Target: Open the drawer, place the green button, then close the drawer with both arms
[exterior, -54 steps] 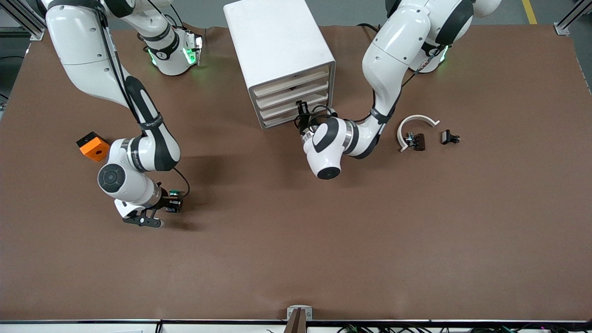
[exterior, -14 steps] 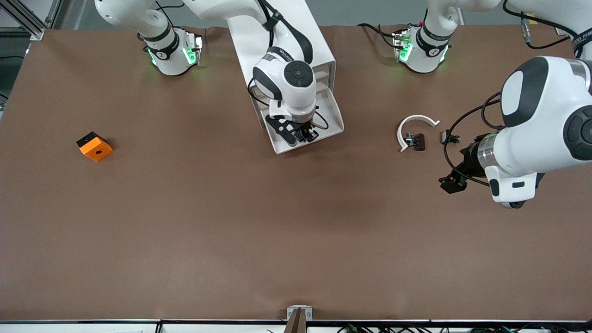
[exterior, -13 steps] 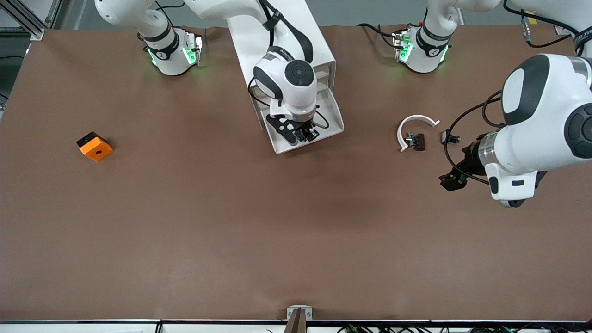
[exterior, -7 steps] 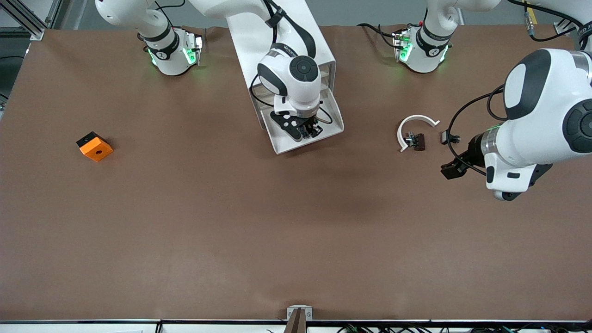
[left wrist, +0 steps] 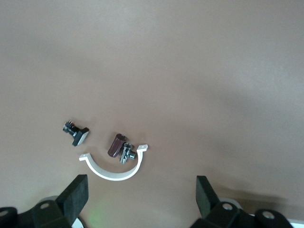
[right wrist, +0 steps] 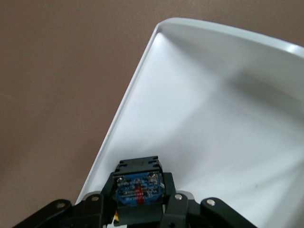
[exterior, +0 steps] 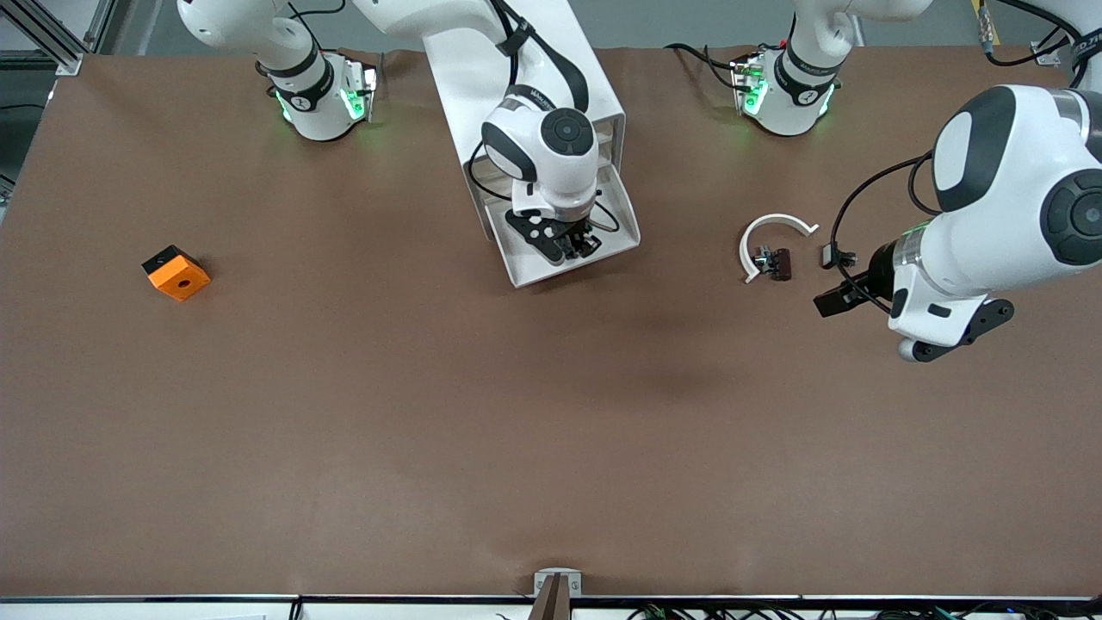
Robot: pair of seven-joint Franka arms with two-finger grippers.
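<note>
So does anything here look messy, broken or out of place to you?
Nothing looks broken or spilled. The drawer is pulled out on purpose, and the right end effector holds the button over it. The cabinet sits at an angle to the table's edges, which seems harmless.

- No lettering can be read anywhere.
- A band on the right arm [exterior: 534, 93] carries small white print, too small to make out.
</note>
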